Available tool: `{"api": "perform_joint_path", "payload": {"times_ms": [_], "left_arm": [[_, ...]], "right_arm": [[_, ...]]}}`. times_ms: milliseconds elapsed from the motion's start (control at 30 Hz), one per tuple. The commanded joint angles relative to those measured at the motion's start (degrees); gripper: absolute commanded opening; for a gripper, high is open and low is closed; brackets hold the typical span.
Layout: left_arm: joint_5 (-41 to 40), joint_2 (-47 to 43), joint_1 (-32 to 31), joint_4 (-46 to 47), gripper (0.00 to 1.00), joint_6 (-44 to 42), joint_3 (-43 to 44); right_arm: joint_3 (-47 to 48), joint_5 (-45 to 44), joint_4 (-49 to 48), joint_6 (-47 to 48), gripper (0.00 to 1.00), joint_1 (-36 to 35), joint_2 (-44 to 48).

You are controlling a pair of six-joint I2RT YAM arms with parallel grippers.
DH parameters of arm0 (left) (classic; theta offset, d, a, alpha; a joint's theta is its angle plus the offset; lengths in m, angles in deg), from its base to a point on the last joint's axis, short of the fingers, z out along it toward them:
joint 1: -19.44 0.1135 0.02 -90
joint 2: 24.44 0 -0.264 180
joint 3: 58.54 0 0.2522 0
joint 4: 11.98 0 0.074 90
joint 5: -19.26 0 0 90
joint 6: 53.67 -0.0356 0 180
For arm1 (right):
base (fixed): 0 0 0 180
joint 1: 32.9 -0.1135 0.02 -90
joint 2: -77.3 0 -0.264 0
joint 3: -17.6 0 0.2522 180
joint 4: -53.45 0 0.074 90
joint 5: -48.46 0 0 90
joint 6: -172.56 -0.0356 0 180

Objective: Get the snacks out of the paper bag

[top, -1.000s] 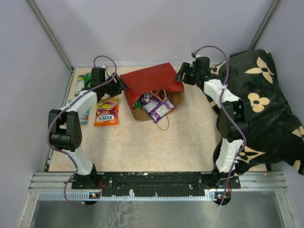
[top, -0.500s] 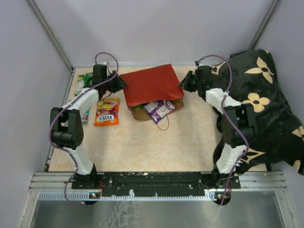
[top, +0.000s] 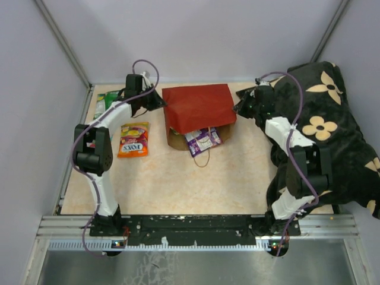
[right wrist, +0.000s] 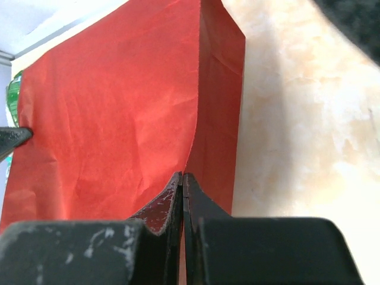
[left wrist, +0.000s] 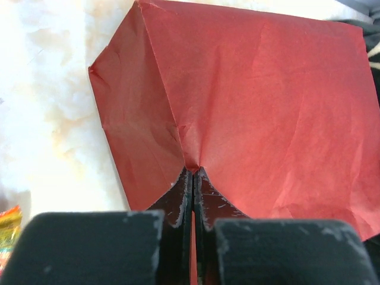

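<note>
The paper bag (top: 199, 107) shows its red outside, with its brown mouth (top: 176, 140) facing the near side of the table. My left gripper (top: 161, 104) is shut on a pinched fold at the bag's left edge (left wrist: 193, 169). On the far right edge of the bag (right wrist: 193, 148), my right gripper (top: 237, 109) is also shut. A purple snack packet (top: 202, 140) pokes out of the mouth. An orange packet (top: 133, 140) lies on the table to the left, with green packets (top: 104, 104) behind it. Other snacks inside the bag are mostly hidden.
A black pillow with cream flowers (top: 332, 119) fills the right side, close behind my right arm. The bag's string handle (top: 203, 159) loops onto the tabletop. A metal rail (top: 196, 228) runs along the near edge, and grey walls close in the back and the sides.
Both grippers have closed on the bag's side edges. The bag has shifted right and squared up, and the purple packet now shows less from the mouth.
</note>
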Motion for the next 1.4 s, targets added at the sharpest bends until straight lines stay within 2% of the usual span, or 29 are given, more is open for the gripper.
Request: {"api": "perform_joint_path", "payload": {"times_ms": [0, 233, 367, 400, 433, 500, 567, 600, 700, 767, 933, 1000, 1167, 1267, 1367], "left_arm": [[0.47, 5.01, -2.99, -3.20, 0.00, -4.94, 9.31], [2.30, 18.45, -6.90, -11.50, 0.00, -11.10, 31.38], [0.75, 20.18, -7.43, -12.76, 0.00, -12.62, 37.52], [0.05, 19.98, -7.43, -13.25, 0.00, -13.04, 38.19], [-0.82, 19.41, -7.42, -13.81, 0.05, -13.72, 38.52], [-2.61, 16.91, -7.39, -14.75, 0.26, -15.48, 37.50], [-4.63, 11.02, -7.43, -14.95, 0.45, -16.51, 32.96], [-5.76, 6.88, -7.43, -14.53, 0.52, -16.56, 28.89], [-6.54, -9.58, -7.60, -9.08, 0.63, -14.95, 9.25], [-6.71, -21.04, -8.50, -3.77, 0.72, -13.49, -3.98], [-8.11, -46.50, -12.15, 4.48, 0.74, -7.73, -32.07], [-7.77, -52.74, -13.61, 6.39, 0.74, -5.45, -39.97], [-8.02, -61.44, -17.31, 8.42, 0.75, -3.53, -51.65], [-8.13, -62.88, -20.10, 13.04, 0.80, -1.62, -56.62], [-9.20, -60.71, -23.79, 19.07, 0.89, 0.79, -59.13]], "right_arm": [[-1.90, -6.04, 1.53, 0.68, 0.00, 0.92, 7.62], [-7.70, -12.88, 3.08, -0.10, 0.00, 0.93, 14.04], [-8.49, -12.92, 3.19, -0.33, 0.00, 0.98, 15.74], [-8.60, -12.63, 3.07, -0.35, 0.03, 0.96, 16.22], [-8.86, -12.39, 2.89, -0.36, 0.14, 0.93, 16.70], [-9.28, -12.17, 2.74, -0.78, 0.42, 0.94, 17.88], [-9.25, -12.49, 3.75, -1.07, 0.63, 0.95, 19.05], [-8.99, -12.88, 4.67, -0.96, 0.70, 0.98, 19.63], [-8.37, -14.22, 7.48, 0.16, 0.82, 0.97, 21.83], [-8.44, -14.89, 8.63, 0.66, 0.84, 0.93, 23.62], [-8.43, -17.34, 12.31, 1.56, 0.84, 0.96, 28.21], [-8.81, -17.93, 13.09, 1.97, 0.84, 1.00, 30.56], [-10.65, -16.99, 14.46, 1.49, 0.84, 0.93, 34.79], [-12.07, -17.03, 14.69, 1.10, 0.84, 0.93, 36.64], [-12.74, -16.34, 14.33, 0.45, 0.83, 0.93, 37.26]]}}
